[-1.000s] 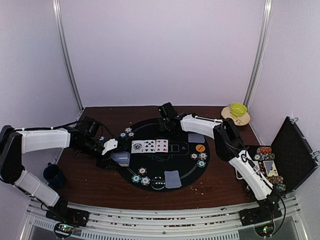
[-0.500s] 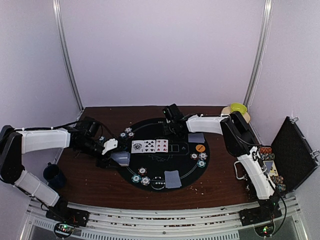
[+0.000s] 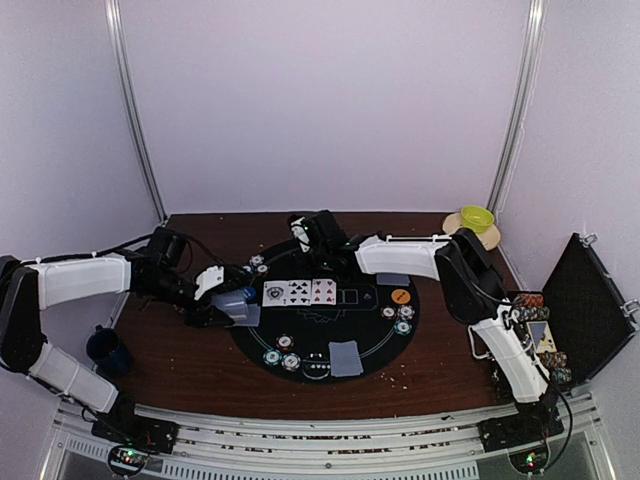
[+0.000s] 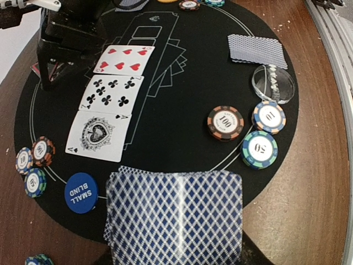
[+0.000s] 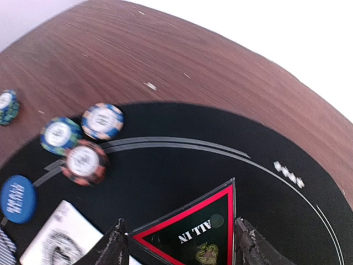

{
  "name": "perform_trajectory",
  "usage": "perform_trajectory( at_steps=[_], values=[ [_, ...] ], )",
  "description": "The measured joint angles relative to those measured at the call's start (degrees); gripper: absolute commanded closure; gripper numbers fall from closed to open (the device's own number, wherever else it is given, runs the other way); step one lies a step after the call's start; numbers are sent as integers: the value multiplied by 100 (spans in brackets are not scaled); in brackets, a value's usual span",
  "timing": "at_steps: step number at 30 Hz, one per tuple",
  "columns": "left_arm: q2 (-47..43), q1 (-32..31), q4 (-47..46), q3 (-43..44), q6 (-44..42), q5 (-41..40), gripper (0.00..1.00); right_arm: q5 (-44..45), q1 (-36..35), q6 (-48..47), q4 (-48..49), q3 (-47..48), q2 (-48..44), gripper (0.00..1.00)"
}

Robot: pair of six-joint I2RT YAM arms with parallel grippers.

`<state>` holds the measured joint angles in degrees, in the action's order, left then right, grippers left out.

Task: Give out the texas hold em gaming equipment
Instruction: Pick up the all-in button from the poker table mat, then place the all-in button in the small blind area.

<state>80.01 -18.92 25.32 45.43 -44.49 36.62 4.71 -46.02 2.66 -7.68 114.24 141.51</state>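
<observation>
On the round black mat (image 3: 370, 330), three white-faced cards (image 3: 298, 292) lie face up in a row. My left gripper (image 3: 226, 300) is shut on a deck of blue-backed cards (image 4: 174, 215) at the mat's left edge; the deck hides its fingers. Close by lie a blue small-blind button (image 4: 80, 192) and striped chips (image 4: 225, 122). My right gripper (image 5: 182, 248) is shut on the red-edged "ALL IN" triangle marker (image 5: 198, 232) over the mat's far left part, close to three chips (image 5: 84, 161).
Face-down card pairs (image 3: 345, 357) (image 3: 393, 277), an orange button (image 3: 400, 296) and a clear disc (image 4: 273, 84) lie on the mat. A yellow-green bowl (image 3: 477, 218) stands far right, a dark mug (image 3: 105, 350) near left, and an open black case (image 3: 585, 305) holding chips at right.
My right gripper has swung left along the mat's far edge, carrying the triangle marker. My left gripper has shifted slightly farther back with the deck.
</observation>
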Motion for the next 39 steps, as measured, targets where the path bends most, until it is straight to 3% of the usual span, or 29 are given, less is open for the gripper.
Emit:
perform_trajectory(
  at_steps=[6, 39],
  values=[
    [-63, 214, 4, 57, 63, 0, 49, -179, -280, -278, 76, 575, 249, 48],
    [-136, 282, 4, 87, 155, 4, 49, -433, -326, -999, -17, 946, 798, 45]
  ],
)
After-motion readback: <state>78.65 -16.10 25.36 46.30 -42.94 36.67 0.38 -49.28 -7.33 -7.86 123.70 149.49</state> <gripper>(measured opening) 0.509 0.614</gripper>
